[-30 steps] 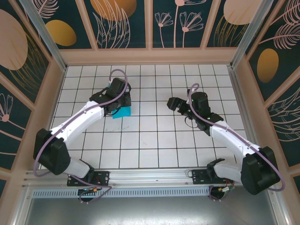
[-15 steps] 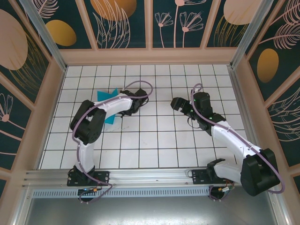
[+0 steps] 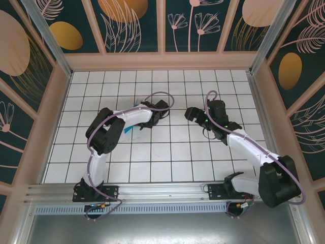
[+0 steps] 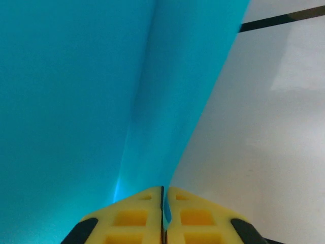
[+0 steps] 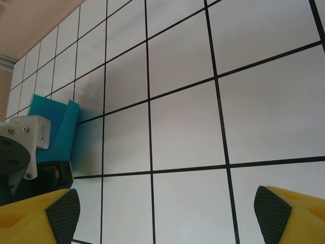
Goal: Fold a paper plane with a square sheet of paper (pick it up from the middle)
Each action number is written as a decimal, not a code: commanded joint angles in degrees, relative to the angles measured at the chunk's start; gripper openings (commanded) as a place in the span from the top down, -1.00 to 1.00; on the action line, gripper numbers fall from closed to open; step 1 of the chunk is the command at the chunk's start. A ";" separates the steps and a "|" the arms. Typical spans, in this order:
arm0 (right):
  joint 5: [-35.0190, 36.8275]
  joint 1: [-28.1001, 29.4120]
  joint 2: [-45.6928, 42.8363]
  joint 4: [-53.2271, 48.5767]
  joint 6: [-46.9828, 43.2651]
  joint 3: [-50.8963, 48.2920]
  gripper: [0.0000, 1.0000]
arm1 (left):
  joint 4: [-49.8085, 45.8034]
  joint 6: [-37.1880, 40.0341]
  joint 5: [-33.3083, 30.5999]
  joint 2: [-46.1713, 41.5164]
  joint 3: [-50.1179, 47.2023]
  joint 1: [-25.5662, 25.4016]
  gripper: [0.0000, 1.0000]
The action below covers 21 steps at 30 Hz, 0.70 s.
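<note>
Seen from above, the left arm is doubled back over the white tiled table (image 3: pixel 172 152), with the left fingers (image 3: pixel 142 122) tucked low under its forearm and the right fingers (image 3: pixel 192 113) near them, spread. At the left wrist, the yellow left fingers are pressed together on the edge of the square sheet of paper (image 4: pixel 91 101), which is teal, creased and rising off the table. From the right wrist, the right fingers stand wide apart above the tiles, and the sheet stands at the far left beside the left arm.

No writing, label, brand, number or sign is legible on any surface here.
</note>
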 commanded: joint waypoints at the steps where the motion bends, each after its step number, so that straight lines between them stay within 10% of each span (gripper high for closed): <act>1: 0.90 -0.58 0.71 -0.86 -0.55 1.81 -0.83 | 2.09 0.77 4.92 0.14 2.28 -0.27 0.66; 12: -2.58 -0.93 3.11 1.00 1.18 2.27 -0.82 | 25.97 4.00 35.47 -18.32 -5.65 0.67 -0.40; 21: -6.76 0.50 4.80 5.35 1.95 0.83 -0.83 | 37.32 -2.04 43.18 -28.18 -19.07 10.60 -0.57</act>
